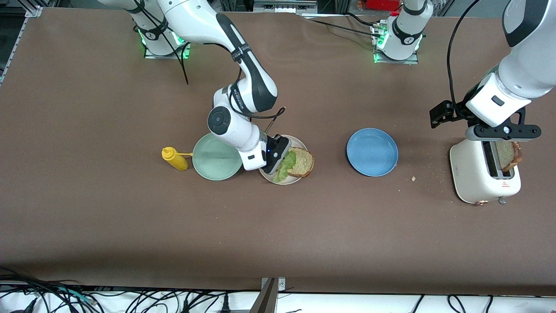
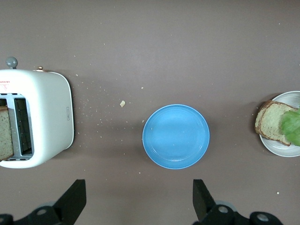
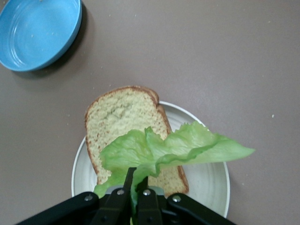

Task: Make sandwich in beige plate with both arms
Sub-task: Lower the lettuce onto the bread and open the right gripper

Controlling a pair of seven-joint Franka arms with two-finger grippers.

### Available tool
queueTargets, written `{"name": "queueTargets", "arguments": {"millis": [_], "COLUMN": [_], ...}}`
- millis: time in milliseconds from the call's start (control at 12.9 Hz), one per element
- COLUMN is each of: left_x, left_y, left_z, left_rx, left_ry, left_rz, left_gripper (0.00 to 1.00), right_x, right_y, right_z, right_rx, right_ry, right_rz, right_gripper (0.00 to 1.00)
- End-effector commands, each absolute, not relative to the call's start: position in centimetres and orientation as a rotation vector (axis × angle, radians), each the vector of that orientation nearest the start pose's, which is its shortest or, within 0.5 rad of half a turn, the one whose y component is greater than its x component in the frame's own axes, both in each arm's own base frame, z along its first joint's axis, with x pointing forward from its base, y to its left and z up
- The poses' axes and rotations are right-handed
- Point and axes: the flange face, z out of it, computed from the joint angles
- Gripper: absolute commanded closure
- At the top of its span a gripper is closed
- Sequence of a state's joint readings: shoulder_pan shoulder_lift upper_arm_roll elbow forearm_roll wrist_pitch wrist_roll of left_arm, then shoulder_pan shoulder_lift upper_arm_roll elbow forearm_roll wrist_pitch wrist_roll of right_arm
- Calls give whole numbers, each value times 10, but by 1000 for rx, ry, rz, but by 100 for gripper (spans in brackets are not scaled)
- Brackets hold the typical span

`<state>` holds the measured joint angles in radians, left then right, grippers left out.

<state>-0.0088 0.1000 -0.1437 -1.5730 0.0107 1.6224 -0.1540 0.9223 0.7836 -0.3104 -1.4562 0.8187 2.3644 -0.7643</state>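
One slice of brown bread [image 1: 302, 162] lies on the beige plate [image 1: 284, 183]. My right gripper [image 1: 278, 163] is shut on a ruffled green lettuce leaf [image 1: 284, 167] and holds it just over that slice. The right wrist view shows the gripper [image 3: 139, 180] pinching the leaf [image 3: 173, 147] above the bread [image 3: 124, 117] and plate [image 3: 206, 183]. A second slice [image 1: 506, 155] stands in a slot of the white toaster [image 1: 473, 174]. My left gripper [image 1: 504, 139] hangs over the toaster, open and empty; its own view [image 2: 136, 204] shows the toaster [image 2: 47, 117] and slice [image 2: 4, 133].
A blue plate [image 1: 372, 152] sits between the beige plate and the toaster. A mint green plate [image 1: 215, 161] sits near the beige plate toward the right arm's end, with a yellow mustard bottle [image 1: 174, 158] beside it. Crumbs [image 1: 413, 178] lie near the toaster.
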Motion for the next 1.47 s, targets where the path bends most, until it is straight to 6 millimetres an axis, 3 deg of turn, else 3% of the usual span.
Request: {"name": "queueTargets", "arguments": {"millis": [0,233,620,698,776,931,1163,1318,1396], "left_x": [581,581,581,581,581,581,581,581,580], "left_y": [-83,-83,-84,-84,-84,-85,-85,-85,-84], "left_z": [575,575,575,575,576,577,576,576,574], "left_rx": [-3157,-3157,-3157,-3157,-3157,-3157,-3157,-3157,-3156], "left_ry": [-11,-11,-9,-16,-18,-16,-19,-21,-21], "left_rz": [95,95,95,95,93,91,93,93,100], "left_gripper": [0,0,0,0,0,0,0,0,0], "right_x": [577,575,575,573,575,589,590,590,588], "right_y": [489,492,487,487,485,469,465,447,426], "right_z": [254,253,208,203,204,209,221,255,277], "right_rx": [-2417,-2405,-2462,-2463,-2466,-2450,-2408,-2388,-2386], "right_ry": [-1156,-1154,-1144,-1162,-1170,-1273,-1389,-1387,-1387], "right_rz": [-330,-330,-321,-314,-318,-356,-342,-256,-195], "right_gripper": [100,100,100,75,3,0,0,0,0]}}
